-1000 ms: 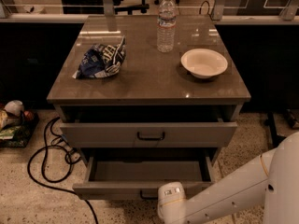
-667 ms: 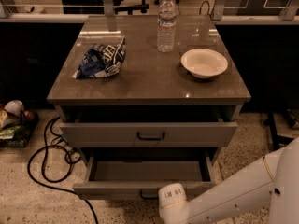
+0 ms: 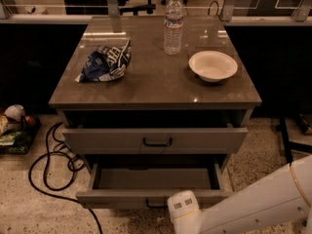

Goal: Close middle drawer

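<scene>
The middle drawer [image 3: 153,178] is pulled well out, showing its plain grey inside. Its front [image 3: 107,197] runs along the bottom of the view, and its black handle [image 3: 155,206] is partly hidden. The top drawer [image 3: 156,140], with the same black bar handle, stands slightly open above it. The lowest drawer is hidden under the middle one. My gripper [image 3: 183,212] is at the end of the white arm, right in front of the middle drawer's front, just right of its handle.
On the cabinet top [image 3: 156,89] lie a blue snack bag [image 3: 105,62], a water bottle [image 3: 173,26] and a white bowl [image 3: 213,66]. Black cables [image 3: 48,165] loop on the floor at the left. A dark stand leg [image 3: 285,140] is at the right.
The white arm has risen slightly. The gripper end stays at the middle drawer's front. Neither drawer has moved.
</scene>
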Available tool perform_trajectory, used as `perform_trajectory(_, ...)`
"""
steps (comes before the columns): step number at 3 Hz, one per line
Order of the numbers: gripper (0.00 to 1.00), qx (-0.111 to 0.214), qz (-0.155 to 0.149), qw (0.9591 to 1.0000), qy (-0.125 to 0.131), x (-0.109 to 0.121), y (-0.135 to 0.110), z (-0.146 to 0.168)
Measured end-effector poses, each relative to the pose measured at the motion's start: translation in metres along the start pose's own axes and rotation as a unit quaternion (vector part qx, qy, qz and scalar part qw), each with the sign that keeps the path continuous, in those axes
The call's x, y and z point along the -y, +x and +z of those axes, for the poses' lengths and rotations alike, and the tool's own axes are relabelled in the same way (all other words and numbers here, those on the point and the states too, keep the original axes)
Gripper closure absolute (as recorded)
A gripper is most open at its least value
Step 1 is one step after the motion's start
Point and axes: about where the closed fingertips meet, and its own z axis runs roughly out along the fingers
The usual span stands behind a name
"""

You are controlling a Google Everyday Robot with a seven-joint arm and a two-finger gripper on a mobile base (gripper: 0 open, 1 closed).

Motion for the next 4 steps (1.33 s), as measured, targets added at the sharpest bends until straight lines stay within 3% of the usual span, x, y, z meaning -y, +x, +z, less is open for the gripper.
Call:
perform_trajectory(1, 1.00, 0.006, -0.001, 1.0000, 0.004, 0.007, -0.002, 0.006)
perform_trajectory(2, 1.00, 0.023, -0.022, 0.9993, 0.020, 0.035, -0.013, 0.025)
perform_trajectory(3, 1.00, 0.023, -0.022, 0.9993, 0.020, 0.035, -0.013, 0.025)
perform_trajectory(4, 1.00, 0.036, -0.045, 0.9975, 0.041, 0.074, -0.016, 0.043)
